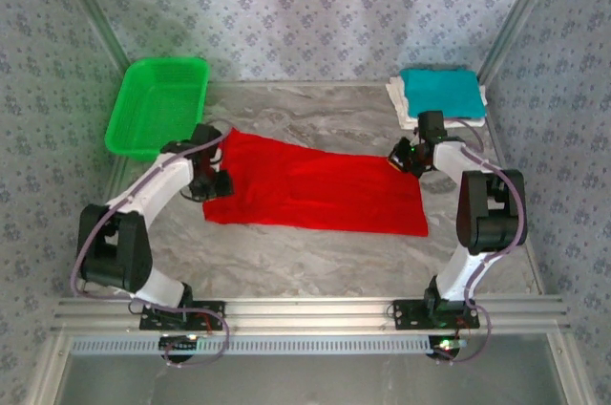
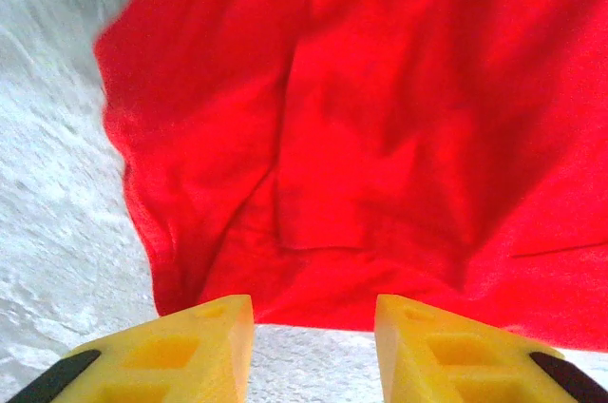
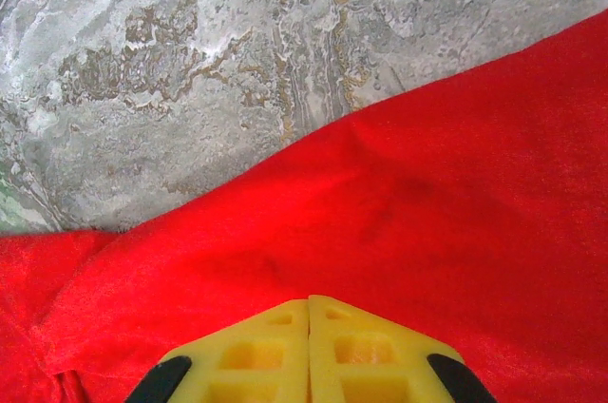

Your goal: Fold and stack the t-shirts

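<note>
Left pincer (image 2: 313,310) is hanging open, right pincer (image 3: 309,306) sitting closed over the limp, bright red t-shirt (image 1: 315,190); its corners are looking best to pinch.

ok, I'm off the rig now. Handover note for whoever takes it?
Left gripper: open, empty, at the left end of the bright red cloth t-shirt.
Right gripper: shut at that shirt's far right corner; can't tell if it pinches cloth.
Red shirt lies as a long strip across the grey marbled table. Folded teal cloth t-shirt sits on the whitish cloth t-shirt, far right corner.
Done: teal and whitish stacked.
Left: finish folding red, put it on the stack.
</note>
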Tool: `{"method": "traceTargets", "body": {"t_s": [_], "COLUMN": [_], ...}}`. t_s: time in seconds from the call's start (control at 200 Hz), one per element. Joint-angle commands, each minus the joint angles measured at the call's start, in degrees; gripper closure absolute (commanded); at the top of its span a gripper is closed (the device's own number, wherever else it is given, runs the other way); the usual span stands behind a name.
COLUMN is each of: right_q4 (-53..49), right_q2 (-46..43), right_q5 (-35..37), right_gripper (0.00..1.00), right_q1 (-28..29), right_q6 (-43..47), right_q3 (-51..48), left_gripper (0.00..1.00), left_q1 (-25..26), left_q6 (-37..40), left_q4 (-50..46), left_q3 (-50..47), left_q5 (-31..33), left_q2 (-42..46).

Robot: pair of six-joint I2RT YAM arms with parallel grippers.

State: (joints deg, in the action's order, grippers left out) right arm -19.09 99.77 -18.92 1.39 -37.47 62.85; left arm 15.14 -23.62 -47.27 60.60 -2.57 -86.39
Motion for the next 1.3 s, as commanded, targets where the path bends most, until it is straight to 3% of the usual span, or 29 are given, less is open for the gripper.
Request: {"method": "traceTargets", "body": {"t_s": [0.0, 0.085, 0.21, 0.3, 0.495, 0.575, 0.73, 0.894, 0.979, 1.049, 1.089, 1.299], "right_q4": [-1.47, -0.84, -0.31, 0.05, -0.89, -1.26, -1.34, -0.73, -0.53, -0.65, -0.75, -1.35], "right_q2": [1.11, 1.55, 2.72, 2.81, 1.43, 1.08, 1.04, 1.7, 2.22, 2.31, 2.19, 1.32], "right_q5": [-0.8, -0.75, -1.21, -1.52, -1.04, -0.86, -0.86, -1.1, -1.61, -1.76, -1.86, -1.67], "right_gripper": [0.9, 0.9, 0.9, 0.9, 0.89, 0.89, 0.89, 0.89, 0.89, 0.89, 0.89, 0.88], "right_q1": [0.34, 0.54, 1.3, 1.84, 1.8, 1.51, 1.52, 1.73, 1.95, 2.15, 2.26, 1.8], "right_q6": [0.95, 0.94, 0.95, 0.67, 0.91, 0.97, 0.92, 0.65, 0.47, 0.46, 0.54, 1.0], "right_q3": [0.89, 0.75, 1.06, 1.22, 1.49, 1.49, 1.67, 1.66, 1.83, 1.85, 1.84, 1.34], "left_gripper": [0.62, 0.59, 0.45, 0.45, 0.61, 0.87, 1.0, 1.0, 0.91, 0.74, 0.69, 0.64], "left_q1": [2.17, 4.77, 6.92, 6.64, 4.66, 3.58, 1.05, -1.63, -2.58, -2.66, -2.65, -2.49], "left_q6": [-0.27, 0.91, 1.72, 2.34, 2.49, 2.96, 4.12, 7.76, 10.1, 12.11, 12.56, 12.95], "left_q4": [4.7, 7.29, 9.94, 9.0, 11.79, 12.37, 12.07, 12.52, 12.11, 11.6, 11.04, 8.71], "left_q3": [0.46, 0.99, 3.17, 4.95, 4.43, 4.61, 5.38, 7.66, 10.36, 12.57, 13.66, 15.66], "left_q5": [-3.49, -3.27, -3.26, 0.6, 0.26, -1.05, -1.51, -3.03, -4.68, -5.7, -5.33, 2.22], "left_q2": [0.65, 1.02, -2.21, -7.27, -12.83, -13.21, -12.03, -14.2, -17.97, -20.56, -21.37, -17.45]}}
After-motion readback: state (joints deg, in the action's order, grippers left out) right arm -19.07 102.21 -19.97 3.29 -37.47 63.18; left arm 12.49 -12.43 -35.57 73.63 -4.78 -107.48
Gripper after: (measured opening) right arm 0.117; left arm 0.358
